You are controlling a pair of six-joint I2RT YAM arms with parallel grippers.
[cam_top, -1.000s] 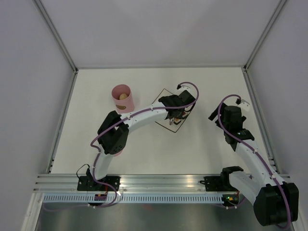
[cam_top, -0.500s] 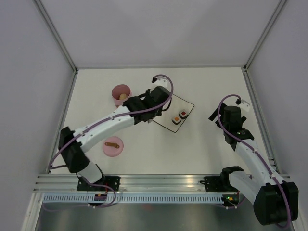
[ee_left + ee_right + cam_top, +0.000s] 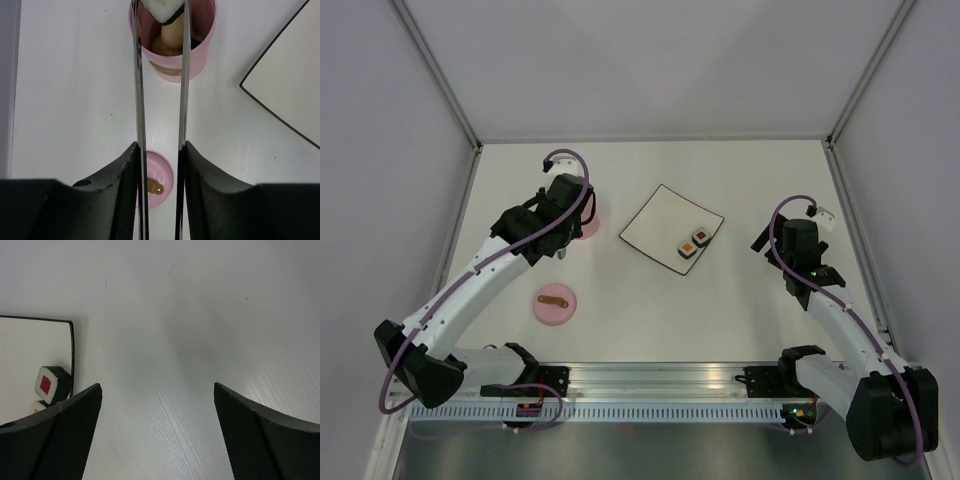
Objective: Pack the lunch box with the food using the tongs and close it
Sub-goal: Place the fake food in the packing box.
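The left gripper [image 3: 160, 150] is partway closed, squeezing the tongs [image 3: 184, 75] between its fingers. The tong tips pinch a sushi roll [image 3: 162, 9] right over the mouth of the lunch box [image 3: 175, 70]. That roll is chopped off by the top edge of the wrist view, so I can't tell what colour its centre is. A beige ball [image 3: 172, 37] sits down inside the box, half behind the roll. The lid [image 3: 161, 170] is off the box and lies on the table [image 3: 65, 100], mostly blocked by the fingers in this view. From overhead the left arm covers the gripper, the tongs and nearly all of the box, with only a pink sliver peeking out.

The right gripper [image 3: 157, 387] is wide open with nothing in it, hovering over bare table beside the plate [image 3: 30, 350]. A red-centred roll [image 3: 50, 384] sits at the plate's edge. The orange-centred roll [image 3: 36, 407] next to it is mostly hidden behind a finger.
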